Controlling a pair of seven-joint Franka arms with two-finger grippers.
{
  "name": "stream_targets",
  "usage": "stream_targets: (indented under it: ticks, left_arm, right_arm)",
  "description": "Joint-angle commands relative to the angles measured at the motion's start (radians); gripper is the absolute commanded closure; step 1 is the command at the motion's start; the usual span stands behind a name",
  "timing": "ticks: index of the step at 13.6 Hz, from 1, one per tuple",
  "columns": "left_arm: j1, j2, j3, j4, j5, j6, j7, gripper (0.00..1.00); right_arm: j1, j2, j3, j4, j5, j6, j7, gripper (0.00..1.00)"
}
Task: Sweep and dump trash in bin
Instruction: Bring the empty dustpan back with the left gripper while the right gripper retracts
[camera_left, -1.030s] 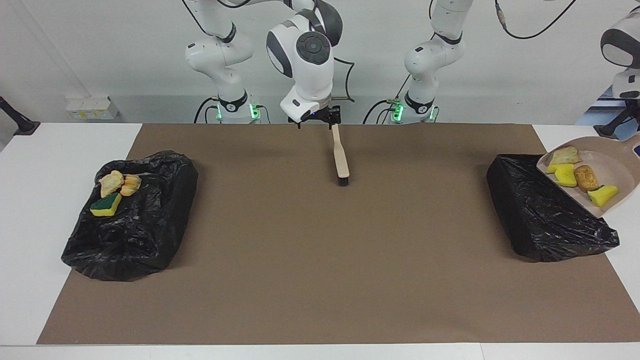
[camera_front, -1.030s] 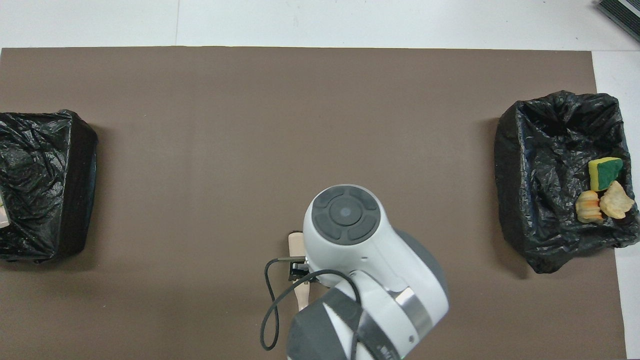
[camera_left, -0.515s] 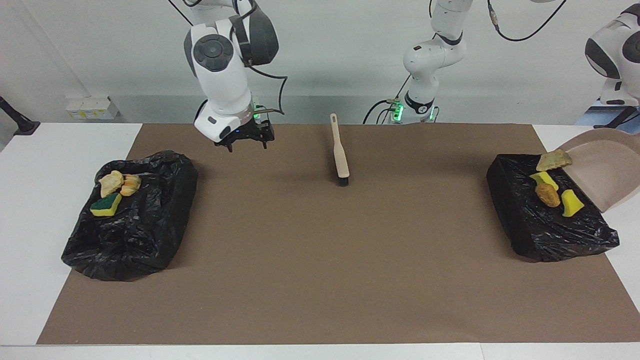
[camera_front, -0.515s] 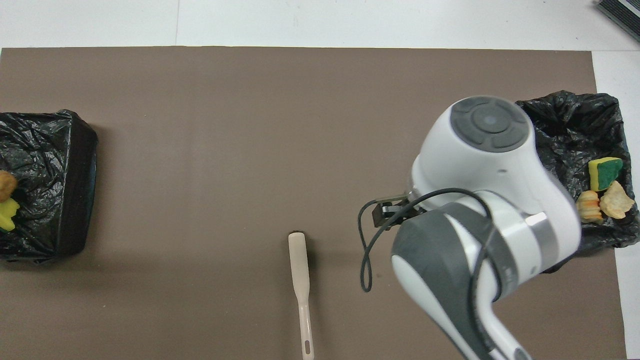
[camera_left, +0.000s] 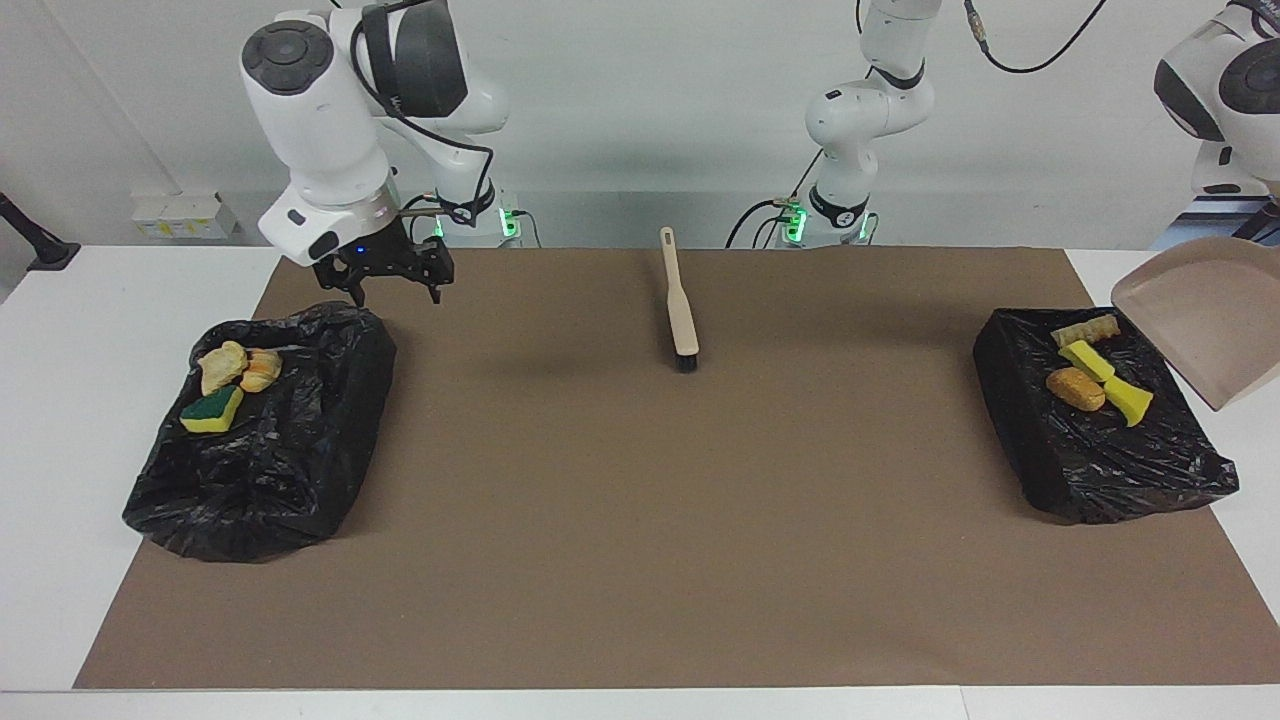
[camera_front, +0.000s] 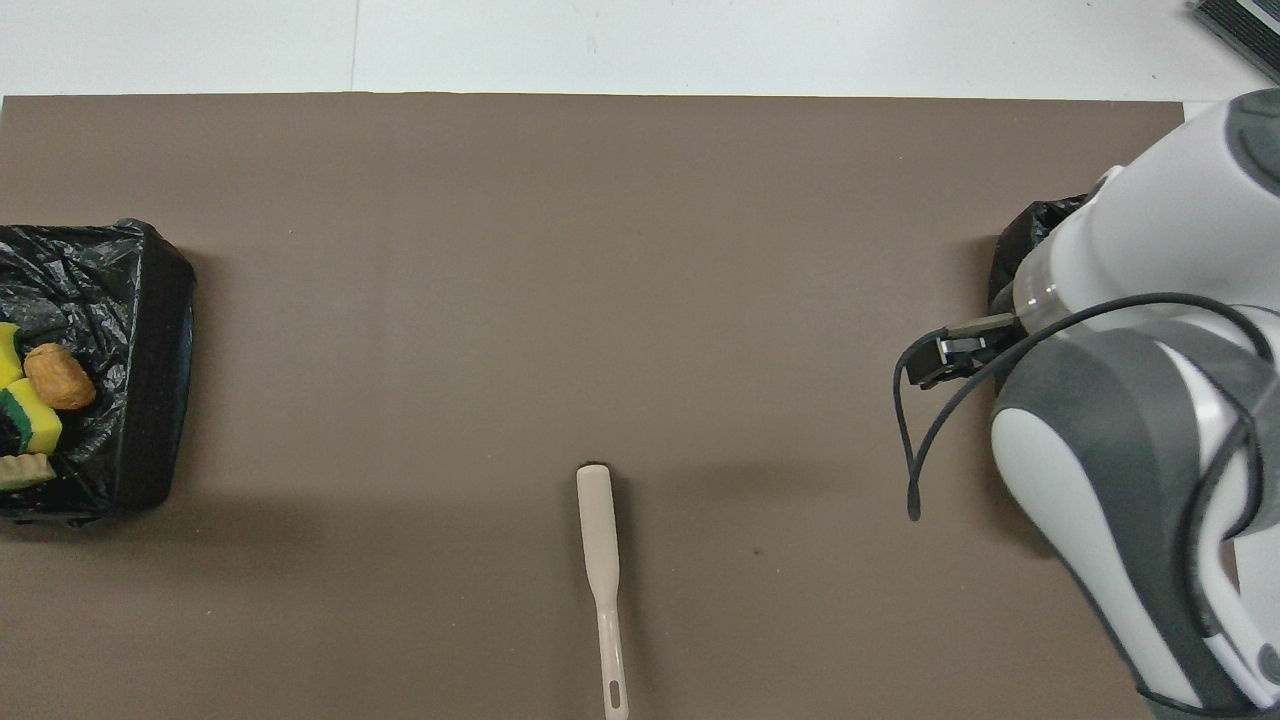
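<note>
Several bits of trash lie in the black-lined bin (camera_left: 1030, 440) at the left arm's end: a brown lump (camera_left: 1075, 388) (camera_front: 58, 377), yellow sponge scraps (camera_left: 1128, 400) and a beige piece (camera_left: 1085, 330). The beige dustpan (camera_left: 1200, 320) hangs tilted and empty above that bin. My left gripper is out of view and holds the dustpan. A second bin (camera_left: 300, 450) at the right arm's end holds a green-backed sponge (camera_left: 212, 410) and two crumbly lumps (camera_left: 240, 367). My right gripper (camera_left: 392, 285) hovers open and empty over that bin's edge nearest the middle of the mat.
The beige brush (camera_left: 681, 305) (camera_front: 603, 560) lies flat on the brown mat (camera_left: 640, 520) between the two arm bases, bristles pointing away from the robots. In the overhead view the right arm (camera_front: 1130, 420) covers most of its bin.
The right gripper left the brush handle and swung to the bin at its end. The dustpan tipped steeper and its trash slid down into the bin below.
</note>
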Motion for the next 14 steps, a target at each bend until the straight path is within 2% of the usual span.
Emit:
stream_targets:
  ticks: [1,4,6,8,14]
  left_arm:
    - [-0.052,-0.014,0.004,-0.001,-0.124,-0.083,-0.064,1.00]
    - [-0.061,-0.043,0.001,-0.038,-0.297,-0.121,-0.147,1.00]
    - [-0.102,-0.063,0.001,-0.079,-0.395,-0.128,-0.251,1.00]
    - [-0.169,-0.077,0.001,-0.131,-0.472,-0.134,-0.421,1.00]
    - [-0.380,-0.068,0.001,-0.239,-0.658,-0.076,-0.959,1.00]
  right_arm:
    - [-0.044,-0.002,0.010,0.010,-0.012,-0.002,-0.018,0.00]
    - [-0.065,0.001,0.001,0.010,-0.010,-0.001,-0.025,0.00]
    - [-0.013,-0.002,-0.063,0.012,-0.010,-0.004,-0.026,0.00]
    - [0.042,-0.002,-0.128,0.012,-0.001,-0.004,-0.026,0.00]
    - [0.076,-0.004,-0.165,0.108,0.023,-0.084,-0.032,0.00]
